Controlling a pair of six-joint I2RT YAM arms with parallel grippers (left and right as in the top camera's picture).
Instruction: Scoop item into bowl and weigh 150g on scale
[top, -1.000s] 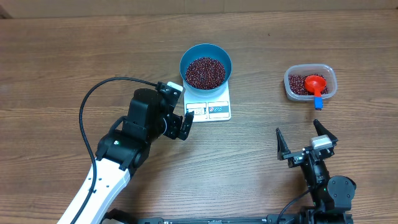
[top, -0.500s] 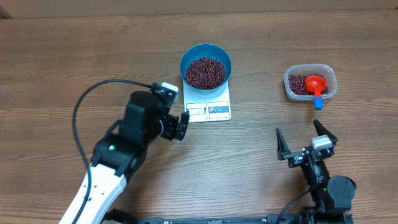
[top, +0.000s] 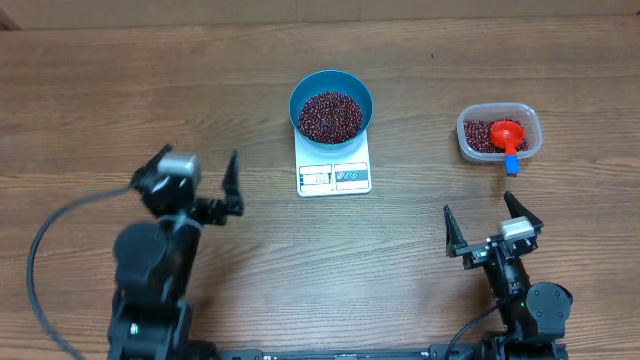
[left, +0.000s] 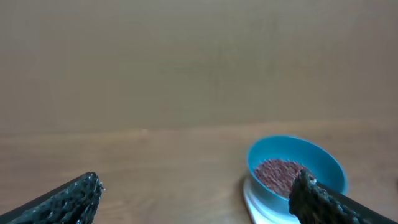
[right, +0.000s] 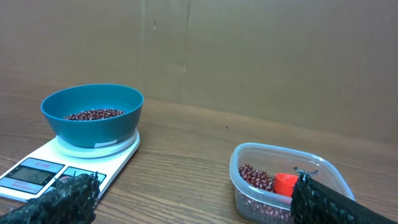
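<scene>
The blue bowl (top: 331, 106) holds a heap of dark red-brown beans (top: 331, 116) and stands on the white scale (top: 334, 175) at the table's middle back. My left gripper (top: 185, 168) is open and holds nothing, well to the left of the scale. In its wrist view the left gripper (left: 198, 180) faces the bowl (left: 311, 163) and beans (left: 280, 171) at lower right. My right gripper (top: 479, 204) is open and holds nothing near the front right. In the right wrist view the right gripper (right: 196, 180) sees the bowl (right: 92, 118) on the scale (right: 37, 174).
A clear plastic tub (top: 470, 126) at the back right holds more beans and a red scoop (top: 507, 133) with a blue handle. The tub (right: 286, 163) and scoop (right: 285, 184) lie just ahead of my right fingers. The left arm's black cable (top: 50, 250) loops at the left.
My left arm has drawn back from the scale's front left corner, moving left and up. The right arm, bowl and tub have not moved.
</scene>
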